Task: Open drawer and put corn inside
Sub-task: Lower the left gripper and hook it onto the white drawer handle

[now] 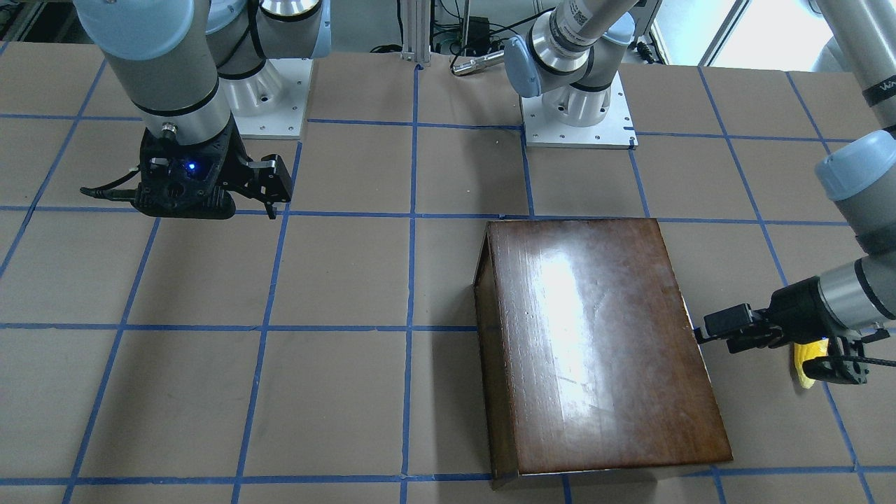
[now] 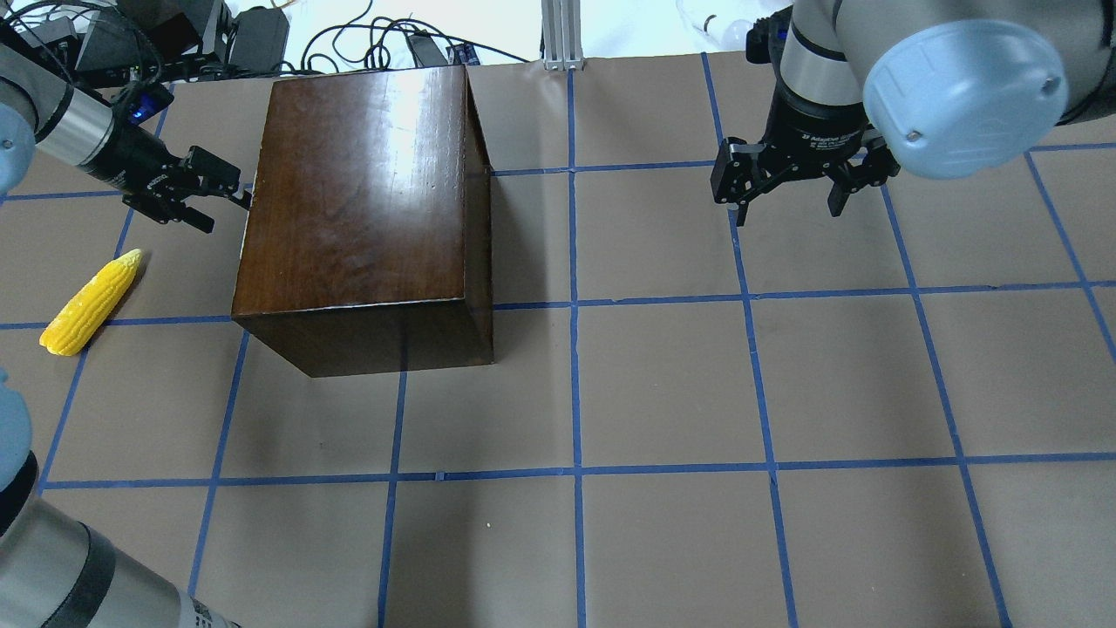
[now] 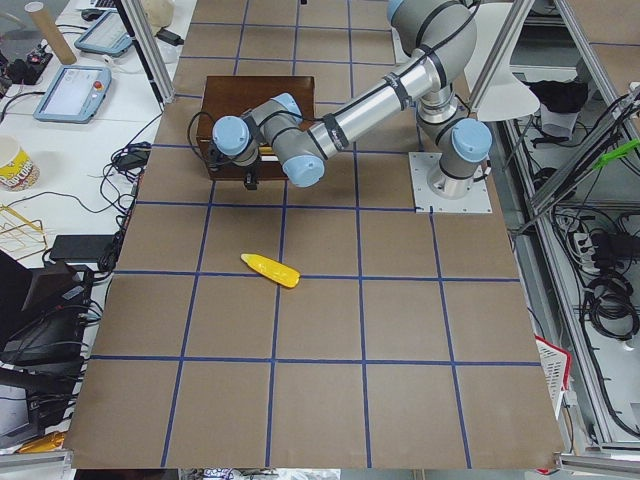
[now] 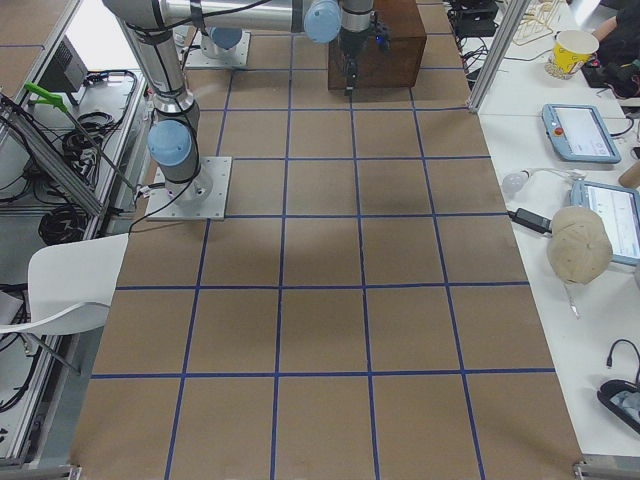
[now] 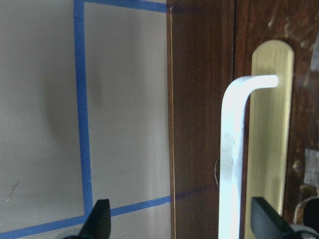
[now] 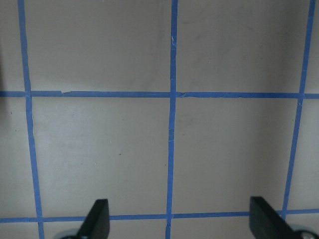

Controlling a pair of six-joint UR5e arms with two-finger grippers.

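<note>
Drawer (image 5: 305, 99) closed; my left hand (image 2: 220, 202) spread wide at its handle (image 5: 232, 149); right hand (image 2: 787, 209) wide too, labelled "Adaptive".

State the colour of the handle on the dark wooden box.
The handle is pale silvery white, on a brass-yellow plate. The left wrist view shows it best.

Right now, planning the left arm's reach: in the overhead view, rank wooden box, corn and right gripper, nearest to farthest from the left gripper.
1. Wooden box, directly beside the left gripper.
2. Corn, nearer the robot, by the view's left edge.
3. Right gripper, far across on the view's right.
</note>
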